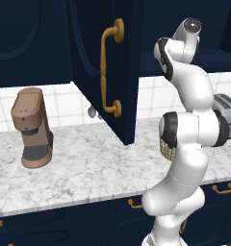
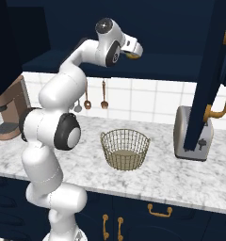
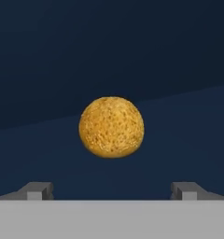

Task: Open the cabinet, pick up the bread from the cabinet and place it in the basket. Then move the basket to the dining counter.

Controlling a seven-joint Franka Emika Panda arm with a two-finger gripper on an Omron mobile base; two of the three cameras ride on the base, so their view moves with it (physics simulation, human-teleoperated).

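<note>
Wide-apart fingers (image 3: 112, 190), bread (image 3: 111, 127) seemingly untouched

White arm (image 2: 53, 122) bent high and reaching forward, gripper (image 3: 112, 190) wide open, two fingers far apart

arm (image 2: 53, 141): my links are glossy white, rounded and bulbous | joints: dark grey-black discs and rings between my links | wrist: white, capped by a dark dome | fingertips (image 3: 37, 190): small, grey, blocky
</note>
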